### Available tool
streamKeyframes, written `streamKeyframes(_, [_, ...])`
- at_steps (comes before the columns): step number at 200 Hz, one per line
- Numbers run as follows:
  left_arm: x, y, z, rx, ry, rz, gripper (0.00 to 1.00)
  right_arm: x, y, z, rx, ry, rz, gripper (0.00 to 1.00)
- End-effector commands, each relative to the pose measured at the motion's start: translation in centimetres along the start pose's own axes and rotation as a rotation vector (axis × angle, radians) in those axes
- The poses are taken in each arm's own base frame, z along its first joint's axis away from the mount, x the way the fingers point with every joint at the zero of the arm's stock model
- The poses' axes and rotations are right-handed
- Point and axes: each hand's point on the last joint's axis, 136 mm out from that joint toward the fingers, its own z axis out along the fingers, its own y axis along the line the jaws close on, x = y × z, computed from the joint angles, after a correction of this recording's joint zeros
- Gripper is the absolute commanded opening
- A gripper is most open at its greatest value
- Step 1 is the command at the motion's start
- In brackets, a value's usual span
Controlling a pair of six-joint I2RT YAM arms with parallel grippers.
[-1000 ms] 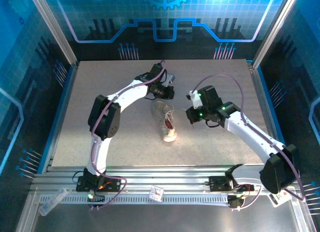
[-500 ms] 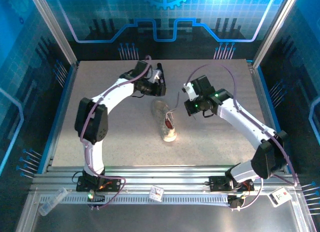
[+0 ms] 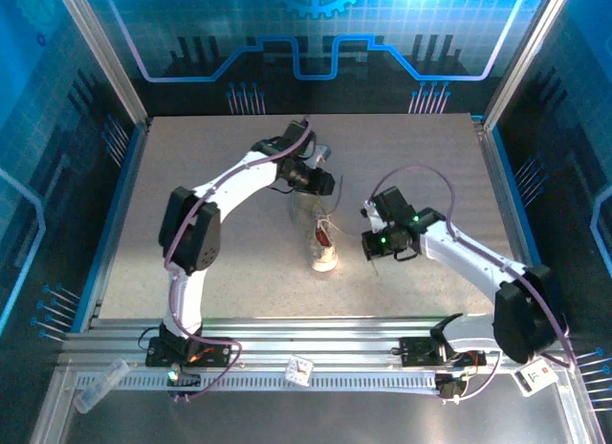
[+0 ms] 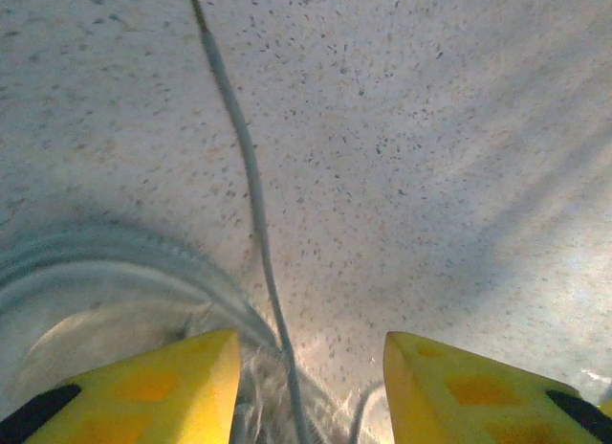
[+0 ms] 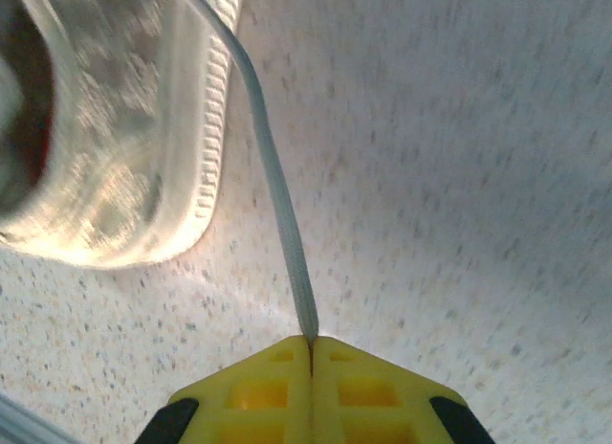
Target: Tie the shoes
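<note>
- Shoe (image 3: 320, 232): one small off-white sneaker with a red lining, resting on the bench (image 3: 201, 157) near its middle, between the two arms. The right wrist view shows its ribbed rubber sole edge (image 5: 212, 109) flat on the surface.
- Orientation: the long axis runs from the near side to the far side of the bench, leaning slightly left at the far end. The red opening sits toward the near end, so the toe probably points away from the arm bases; the overhead view is too small to be certain.
- Handling, shoe: it looks light, with a soft fabric upper and a firmer sole. A firm tug on a lace is likely to drag or turn it, as nothing pins it down.
- Handling, laces: thin, limp and smooth, they will sag and may slip from a loose pinch. The best hold is probably close to the tip, across the flat of the lace.
- Held lace (image 5: 277, 195): it comes from the top of the shoe over the sole edge and runs in a slack curve into the right jaws.
- Right jaws: fully closed, pinching the held lace at its end, low over the bench just right of the shoe.
- Loose lace (image 4: 251, 176): it lies in a gentle curve on the bench and passes between the left jaws.
- Left jaws: partly open and holding nothing, the loose lace untouched in the gap, at the far end of the shoe.
</note>
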Motion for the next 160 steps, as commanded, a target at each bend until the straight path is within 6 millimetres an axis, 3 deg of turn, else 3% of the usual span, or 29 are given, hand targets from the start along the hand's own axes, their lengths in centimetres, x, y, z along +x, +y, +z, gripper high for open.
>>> streamKeyframes(1, [1.1,0.3,1.4,-0.139,0.087,0.113,0.44,0.8,1.5,0.3,-0.089,-0.042,0.079,0.00])
streamKeyframes(25, [0.2,0.2,3.6,-0.201,0.086,0.179,0.45,2.2,1.7,1.5,-0.128,-0.040,0.120,0.00])
streamKeyframes(70, [-0.9,1.0,8.1,-0.253,0.091,0.217,0.44,2.6,2.5,2.7,-0.153,-0.030,0.116,0.00])
streamKeyframes(104, [-2.0,3.0,10.2,-0.362,0.055,0.224,0.46,2.8,2.8,3.3,-0.151,-0.013,0.106,0.00])
streamKeyframes(127, [-1.5,3.6,11.6,-0.361,0.073,0.215,0.46,3.0,2.8,3.4,-0.144,-0.012,0.104,0.00])
streamKeyframes(143, [-0.5,3.6,12.6,-0.333,0.108,0.203,0.40,3.1,2.7,3.4,-0.137,-0.011,0.102,0.00])
streamKeyframes(160, [0.4,3.3,13.0,-0.304,0.143,0.196,0.26,3.0,2.5,3.2,-0.127,-0.017,0.097,0.00])
